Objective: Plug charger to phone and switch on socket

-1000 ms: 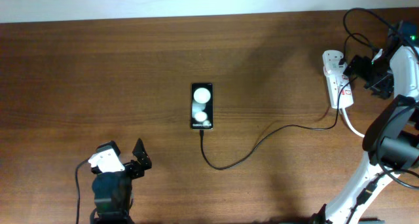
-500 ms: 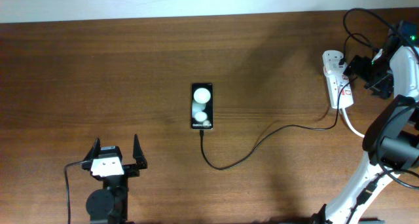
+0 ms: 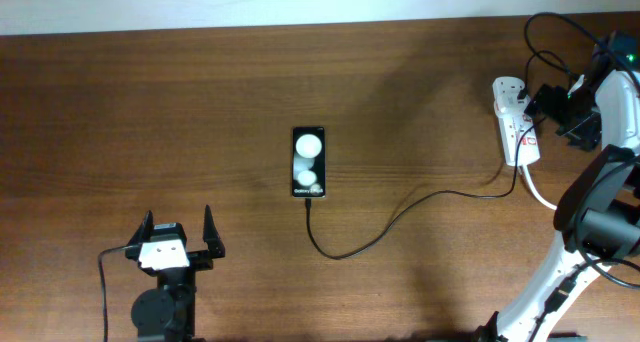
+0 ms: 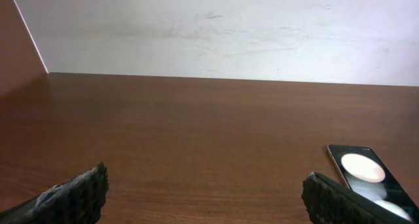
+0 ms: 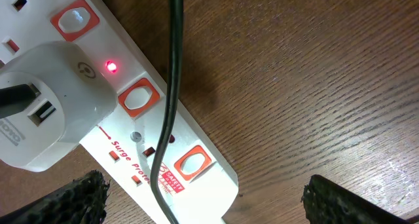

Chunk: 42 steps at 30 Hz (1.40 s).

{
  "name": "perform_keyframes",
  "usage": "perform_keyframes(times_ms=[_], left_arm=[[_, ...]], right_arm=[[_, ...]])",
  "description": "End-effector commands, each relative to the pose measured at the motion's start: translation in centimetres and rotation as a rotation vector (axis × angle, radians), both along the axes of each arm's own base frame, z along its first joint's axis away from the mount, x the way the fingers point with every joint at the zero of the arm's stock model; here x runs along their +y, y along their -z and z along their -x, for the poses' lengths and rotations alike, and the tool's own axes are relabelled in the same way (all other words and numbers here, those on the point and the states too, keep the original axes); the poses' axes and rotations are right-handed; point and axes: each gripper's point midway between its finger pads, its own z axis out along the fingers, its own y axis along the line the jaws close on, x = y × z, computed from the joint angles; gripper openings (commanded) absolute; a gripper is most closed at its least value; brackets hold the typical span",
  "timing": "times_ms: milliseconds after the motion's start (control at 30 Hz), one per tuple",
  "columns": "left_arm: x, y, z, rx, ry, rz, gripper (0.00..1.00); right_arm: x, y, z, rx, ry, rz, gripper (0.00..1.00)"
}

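Note:
The black phone [image 3: 309,162] lies in the middle of the table, and its corner shows in the left wrist view [image 4: 366,178]. The thin black charger cable [image 3: 400,217] runs from the phone's near end to the white power strip [image 3: 515,122] at the right; its tip sits at the phone's port. A red light glows next to the white adapter [image 5: 49,112] on the strip [image 5: 170,145]. My left gripper [image 3: 178,237] is open and empty, near the front left. My right gripper [image 3: 545,107] is open just beside the strip, holding nothing.
The strip's thick white cord [image 3: 535,190] trails toward the front right. Black arm cables loop at the back right corner [image 3: 550,37]. A white wall [image 4: 216,27] borders the table's far edge.
My left gripper has turned to face the far edge and shifted slightly left and upward; since half a second ago nothing has moved. The right arm is still.

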Motion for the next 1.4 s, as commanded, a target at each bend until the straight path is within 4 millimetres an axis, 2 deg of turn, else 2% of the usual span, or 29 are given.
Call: perform_keyframes(times_ms=[0,133,200,300,367,400,467,500,567,633,700,733,767,800,833,867,933,967,1000,1033,1067,1167,1233,1300,1367], left_arm=[[-0.2,0.0,0.0,-0.001,0.011,-0.015,0.99],[-0.2,0.0,0.0,-0.001,0.011,-0.015,0.99],[-0.2,0.0,0.0,-0.001,0.011,-0.015,0.99],[-0.2,0.0,0.0,-0.001,0.011,-0.015,0.99],[-0.2,0.0,0.0,-0.001,0.011,-0.015,0.99],[-0.2,0.0,0.0,-0.001,0.011,-0.015,0.99],[-0.2,0.0,0.0,-0.001,0.011,-0.015,0.99],[-0.2,0.0,0.0,-0.001,0.011,-0.015,0.99],[-0.2,0.0,0.0,-0.001,0.011,-0.015,0.99],[-0.2,0.0,0.0,-0.001,0.011,-0.015,0.99],[-0.2,0.0,0.0,-0.001,0.011,-0.015,0.99],[-0.2,0.0,0.0,-0.001,0.011,-0.015,0.99],[-0.2,0.0,0.0,-0.001,0.011,-0.015,0.99],[-0.2,0.0,0.0,-0.001,0.011,-0.015,0.99],[-0.2,0.0,0.0,-0.001,0.011,-0.015,0.99],[-0.2,0.0,0.0,-0.001,0.011,-0.015,0.99],[-0.2,0.0,0.0,-0.001,0.011,-0.015,0.99],[-0.2,0.0,0.0,-0.001,0.011,-0.015,0.99],[-0.2,0.0,0.0,-0.001,0.011,-0.015,0.99],[-0.2,0.0,0.0,-0.001,0.011,-0.015,0.99],[-0.2,0.0,0.0,-0.001,0.011,-0.015,0.99],[-0.2,0.0,0.0,-0.001,0.011,-0.015,0.99],[-0.2,0.0,0.0,-0.001,0.011,-0.015,0.99],[-0.2,0.0,0.0,-0.001,0.011,-0.015,0.99],[-0.2,0.0,0.0,-0.001,0.011,-0.015,0.99]], right_arm=[[-0.6,-0.9,-0.2,-0.022,0.002,0.014,0.99],[-0.7,-1.4,-0.2,-0.031,0.004,0.018,0.99],[-0.8,-3.8,-0.3,-0.079,0.005,0.042,0.99],[-0.7,-10.1,0.0,-0.202,0.005,0.103,0.99],[-0.1,-16.6,1.1,-0.332,0.005,0.167,0.99],[0.3,-19.9,2.0,-0.400,0.005,0.199,0.99],[1.2,-24.5,3.7,-0.497,0.005,0.248,0.99],[1.9,-27.5,5.1,-0.564,0.005,0.280,0.99],[3.1,-31.9,7.7,-0.666,0.005,0.330,0.99],[4.3,-35.0,9.9,-0.745,0.005,0.368,0.99],[5.5,-37.0,11.4,-0.801,-0.007,0.390,0.99],[6.7,-37.7,11.7,-0.827,-0.033,0.388,0.99],[8.7,-38.3,11.5,-0.852,-0.090,0.378,0.99],[7.9,-38.5,12.0,-0.816,-0.075,0.476,0.99],[8.4,-37.6,12.5,-0.735,-0.103,0.544,0.99],[9.2,-36.2,12.5,-0.685,-0.178,0.538,0.99],[11.4,-31.3,11.0,-0.561,-0.383,0.525,0.99],[12.6,-28.3,9.6,-0.536,-0.489,0.503,0.99],[13.4,-26.2,8.4,-0.543,-0.547,0.484,0.99],[14.3,-21.4,7.2,-0.529,-0.597,0.434,0.99],[14.7,-18.7,7.0,-0.512,-0.611,0.404,0.99],[15.6,-11.0,8.3,-0.425,-0.644,0.318,0.99],[16.0,-5.9,10.6,-0.330,-0.660,0.260,0.99],[16.3,-2.1,12.9,-0.258,-0.666,0.222,0.99],[16.9,0.6,14.5,-0.226,-0.675,0.187,0.99]])
